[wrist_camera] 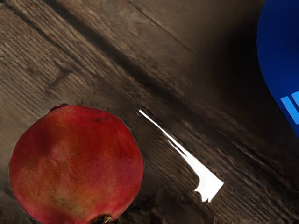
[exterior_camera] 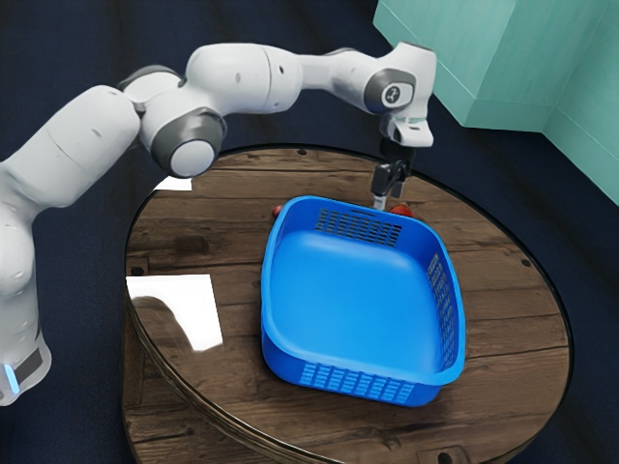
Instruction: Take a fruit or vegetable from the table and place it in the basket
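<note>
Behind the far rim of the blue basket point(exterior_camera: 353, 290), my gripper point(exterior_camera: 389, 198) points down close to the tabletop, its fingers apart. A red fruit point(exterior_camera: 401, 210) sits on the table right by the fingertips, partly hidden by the basket rim. In the wrist view the fruit, a round red pomegranate point(wrist_camera: 77, 163), rests on the wood, not between the fingers. The side of the basket point(wrist_camera: 285, 56) is also in that view, apart from the fruit. The basket's inside holds nothing.
Another small red thing point(exterior_camera: 277, 210) lies against the basket's outer side, mostly hidden. The round wooden table point(exterior_camera: 513, 319) has bright white patches toward the exterior view's left. The basket's raised wall stands close beside my hand.
</note>
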You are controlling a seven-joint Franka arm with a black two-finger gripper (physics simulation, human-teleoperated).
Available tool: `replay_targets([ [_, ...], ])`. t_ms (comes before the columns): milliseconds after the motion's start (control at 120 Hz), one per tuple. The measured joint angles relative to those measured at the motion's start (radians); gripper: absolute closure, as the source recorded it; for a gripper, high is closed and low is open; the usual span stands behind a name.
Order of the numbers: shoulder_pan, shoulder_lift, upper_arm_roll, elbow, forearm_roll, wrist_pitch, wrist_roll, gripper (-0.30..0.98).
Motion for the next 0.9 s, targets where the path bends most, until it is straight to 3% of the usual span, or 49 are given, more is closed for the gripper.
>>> replay_targets([
  [367, 0.014, 0.026, -0.028, 0.009, -0.019, 0.057, 0.063, 0.0],
  [900, 0.043, 0.145, -0.047, 0.138, -0.045, 0.056, 0.107, 0.0],
])
